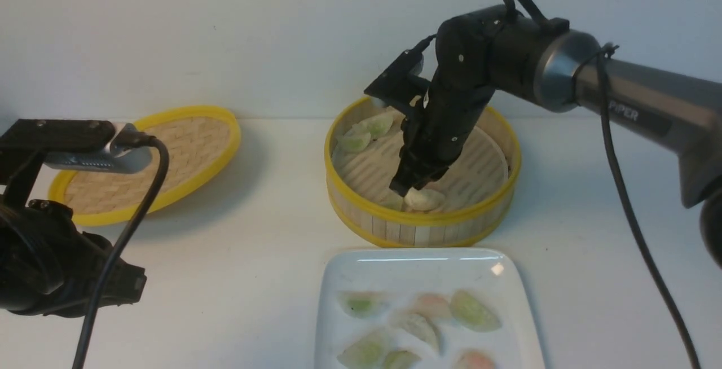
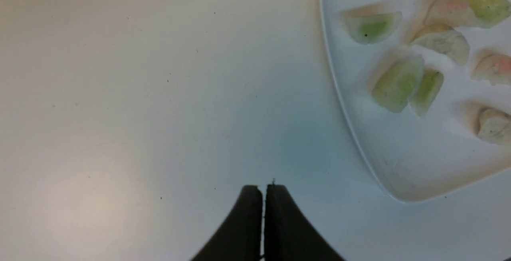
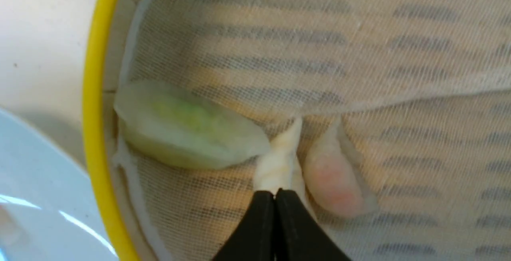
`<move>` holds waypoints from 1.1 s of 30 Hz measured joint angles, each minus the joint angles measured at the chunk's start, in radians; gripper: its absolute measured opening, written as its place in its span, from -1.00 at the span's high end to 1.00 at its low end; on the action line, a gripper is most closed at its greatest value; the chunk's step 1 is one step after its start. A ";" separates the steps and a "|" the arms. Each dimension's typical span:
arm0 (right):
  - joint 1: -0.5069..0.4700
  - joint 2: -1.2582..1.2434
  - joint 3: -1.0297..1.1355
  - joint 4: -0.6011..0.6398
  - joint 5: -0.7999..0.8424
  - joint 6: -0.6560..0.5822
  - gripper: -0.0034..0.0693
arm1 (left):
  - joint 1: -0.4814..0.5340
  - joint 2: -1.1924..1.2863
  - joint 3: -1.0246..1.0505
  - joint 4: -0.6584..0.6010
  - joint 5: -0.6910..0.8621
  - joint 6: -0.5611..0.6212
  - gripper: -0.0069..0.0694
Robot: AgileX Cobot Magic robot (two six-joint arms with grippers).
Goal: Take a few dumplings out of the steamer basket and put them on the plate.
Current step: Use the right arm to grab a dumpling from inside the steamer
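One white table (image 1: 254,233), plate (image 1: 417,267), pale wall (image 1: 225,30)

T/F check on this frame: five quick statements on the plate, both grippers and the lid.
1. The plate is empty. False: several dumplings lie on it.
2. The right gripper is down inside the steamer basket. True.
3. The right gripper's jaws stand wide open. False: they are closed, with the tips at a whitish dumpling.
4. The left gripper is shut over bare table beside the plate. True.
5. The lid sits on the steamer basket. False: it lies apart on the table, to the basket's left.
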 joint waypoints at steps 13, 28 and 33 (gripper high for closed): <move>0.000 0.054 0.000 -0.074 0.011 0.141 0.09 | 0.000 0.000 0.000 0.000 0.011 0.000 0.83; 0.000 0.063 -0.004 -0.080 0.028 0.136 0.55 | 0.000 0.000 0.000 0.000 0.015 0.000 0.83; -0.001 0.027 -0.003 -0.118 0.090 0.143 0.55 | 0.000 0.000 0.000 0.000 0.015 0.000 0.83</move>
